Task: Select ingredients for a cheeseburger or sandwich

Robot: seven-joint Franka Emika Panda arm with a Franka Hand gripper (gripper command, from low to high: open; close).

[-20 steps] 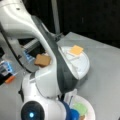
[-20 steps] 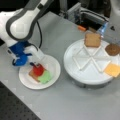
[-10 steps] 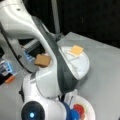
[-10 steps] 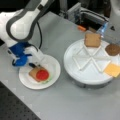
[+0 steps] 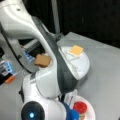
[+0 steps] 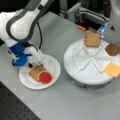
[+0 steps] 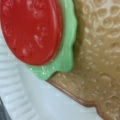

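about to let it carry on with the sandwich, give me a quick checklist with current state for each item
1. Base bread square on the paper plate: ok, it lies flat inside the rim.
2. Lettuce on the bread: ok, in the wrist view its green edge shows under the tomato.
3. Tomato disc on the stack: ok, though it sits toward one corner of the bread.
4. Gripper clear of the stack: cannot tell, it is at the plate's edge right beside the bread.
5. Second bread square, patty and cheese on the divided tray: ok, each in its own compartment.
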